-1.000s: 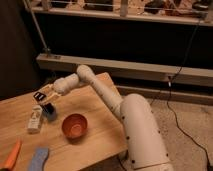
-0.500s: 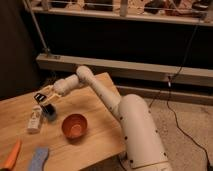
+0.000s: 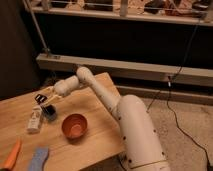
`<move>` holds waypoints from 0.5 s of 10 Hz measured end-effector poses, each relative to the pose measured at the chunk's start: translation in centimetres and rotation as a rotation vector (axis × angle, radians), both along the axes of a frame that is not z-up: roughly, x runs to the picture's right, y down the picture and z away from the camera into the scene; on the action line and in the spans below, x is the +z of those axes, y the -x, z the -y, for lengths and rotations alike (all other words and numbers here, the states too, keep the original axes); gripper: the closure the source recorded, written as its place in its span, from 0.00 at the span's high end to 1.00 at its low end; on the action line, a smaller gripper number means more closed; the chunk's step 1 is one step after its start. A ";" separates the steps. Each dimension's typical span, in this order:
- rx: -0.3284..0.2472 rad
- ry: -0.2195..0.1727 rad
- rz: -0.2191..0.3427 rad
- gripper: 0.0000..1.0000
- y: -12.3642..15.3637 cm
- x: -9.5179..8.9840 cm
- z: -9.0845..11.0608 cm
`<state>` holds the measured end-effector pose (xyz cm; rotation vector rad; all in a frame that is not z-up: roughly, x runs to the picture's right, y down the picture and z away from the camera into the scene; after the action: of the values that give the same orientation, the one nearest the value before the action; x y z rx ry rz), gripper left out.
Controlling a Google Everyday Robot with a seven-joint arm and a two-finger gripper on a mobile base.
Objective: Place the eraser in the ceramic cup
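My gripper (image 3: pixel 43 99) hangs over the left part of the wooden table (image 3: pixel 95 107), at the end of the white arm that reaches in from the right. It is opening at the eraser (image 3: pixel 38 97), a small dark block with a paler end that sticks out at the gripper's left. The ceramic cup (image 3: pixel 48 113), small, round and blue-grey, stands on the table directly below and slightly right of the gripper, with a small gap between them. The inside of the cup is dark.
A white labelled bottle (image 3: pixel 34 119) lies just left of the cup. An orange-brown bowl (image 3: pixel 74 126) stands to the cup's right. A flat blue-grey tool (image 3: pixel 39 159) and an orange object (image 3: pixel 12 155) lie at the front left edge.
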<state>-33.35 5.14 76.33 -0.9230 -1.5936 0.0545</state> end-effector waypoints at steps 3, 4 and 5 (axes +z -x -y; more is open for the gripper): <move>-0.006 0.005 0.004 0.80 0.1 0.4 -0.5; -0.010 0.005 0.003 0.80 0.1 0.6 -0.6; -0.014 0.004 0.001 0.80 0.1 0.7 -0.7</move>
<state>-33.46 5.87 77.06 -0.9372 -1.5886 0.0476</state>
